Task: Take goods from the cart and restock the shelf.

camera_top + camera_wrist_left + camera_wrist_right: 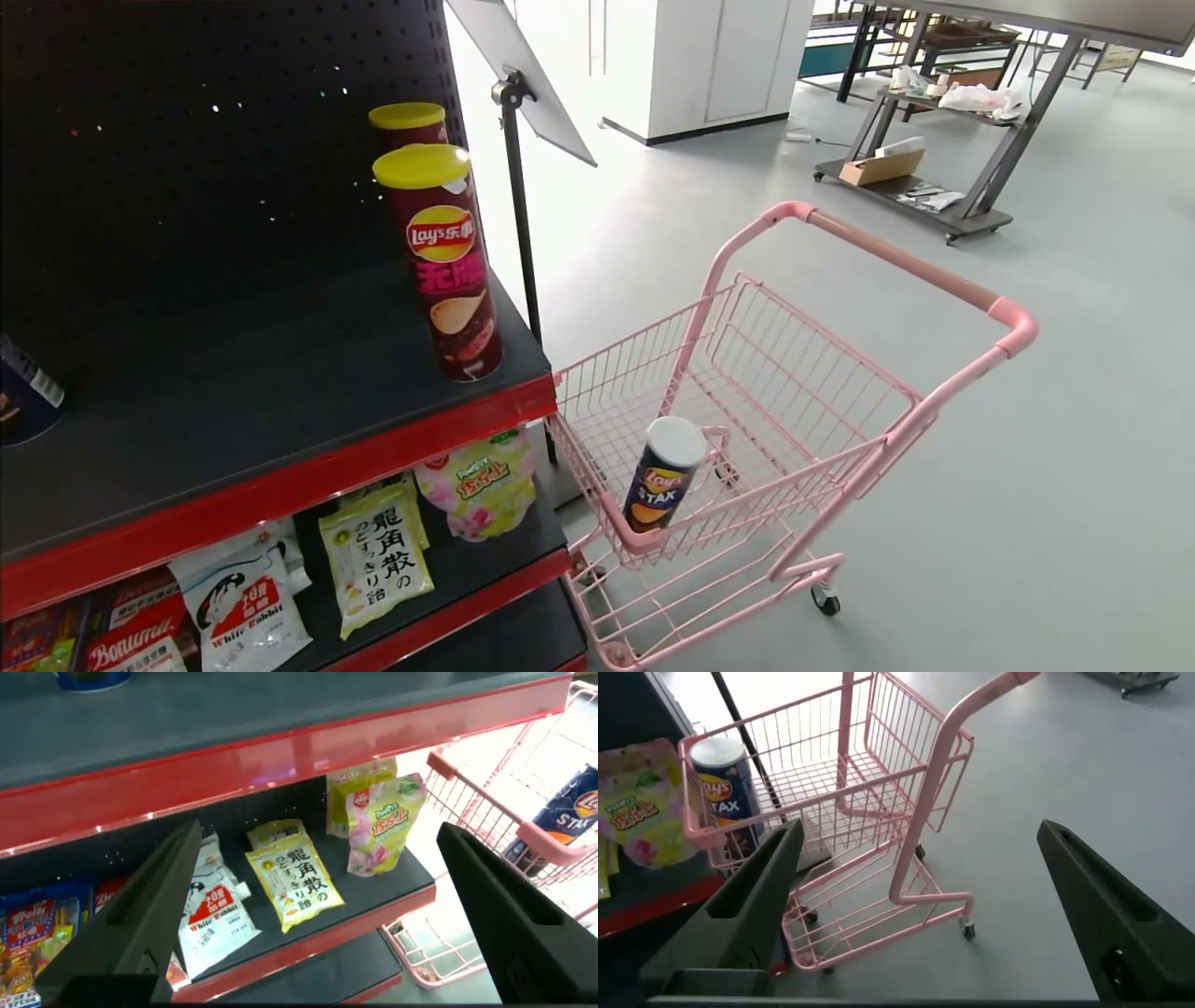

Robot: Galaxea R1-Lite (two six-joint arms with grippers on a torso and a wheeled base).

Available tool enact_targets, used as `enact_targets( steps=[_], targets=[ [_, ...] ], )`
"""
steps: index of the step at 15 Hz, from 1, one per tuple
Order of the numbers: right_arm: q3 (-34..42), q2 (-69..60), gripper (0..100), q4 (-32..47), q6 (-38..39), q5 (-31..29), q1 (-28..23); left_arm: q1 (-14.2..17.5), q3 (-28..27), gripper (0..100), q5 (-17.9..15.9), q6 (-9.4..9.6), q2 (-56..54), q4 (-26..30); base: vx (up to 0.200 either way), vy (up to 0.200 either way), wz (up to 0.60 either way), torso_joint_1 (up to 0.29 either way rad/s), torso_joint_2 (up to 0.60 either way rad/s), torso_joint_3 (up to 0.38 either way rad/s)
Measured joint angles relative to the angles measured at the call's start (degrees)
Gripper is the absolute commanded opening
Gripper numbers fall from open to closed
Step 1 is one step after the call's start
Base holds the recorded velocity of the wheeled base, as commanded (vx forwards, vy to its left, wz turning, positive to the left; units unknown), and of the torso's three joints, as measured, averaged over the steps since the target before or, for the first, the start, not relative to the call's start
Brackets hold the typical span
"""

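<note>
head / blue can (665, 483): in the cart (803, 373), in the basket corner nearest the shelf. White lid up, long axis near upright, lid end tipped a little toward the basket middle.
head / cart: the wire basket holds the blue can. The handle (906, 259) is on the side away from the shelf.
head / top board (233, 373): two red cans (443, 261) stand upright with yellow lids up, one behind the other at the cart-side end. The front one is close to the red edge (280, 485).
head / lower board (467, 569): snack bags (373, 555) lean in a row.
head / room: a wide stretch of top board runs from the red cans to a dark container (23, 392) cut by the frame.
head / edges: the basket rim is just beside the shelf end; can't tell if they touch. A pole (519, 224) stands behind that gap. Grey floor lies past the handle, with a rack (934, 187) well apart.
left wrist / left gripper (318, 829): fingers apart, nothing between them, facing the lower board and the snack bags below the red edge.
left wrist / blue can: behind the pink basket rim at the shelf end, cut off by the frame.
right wrist / right gripper (920, 826): fingers spread, holding nothing, over floor beside the cart.
right wrist / blue can: upright in the basket corner, lid up, near a pouch (640, 803) at the shelf end.
</note>
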Motion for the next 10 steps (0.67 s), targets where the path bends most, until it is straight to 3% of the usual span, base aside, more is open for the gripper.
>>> enact_targets(
  steps=[4, 10],
  targets=[
    [0.00, 0.00, 100, 0.00, 0.00, 0.00, 0.02, 0.00, 0.00, 100, -0.02, 0.00, 0.00, 0.00, 0.000, 0.000, 0.00, -0.148, 0.40, 0.260],
    [0.00, 0.00, 100, 0.00, 0.06, 0.02, 0.02, 0.02, 0.00, 100, -0.02, 0.00, 0.00, 0.00, 0.000, 0.000, 0.00, -0.176, 0.54, 0.359]
  ],
)
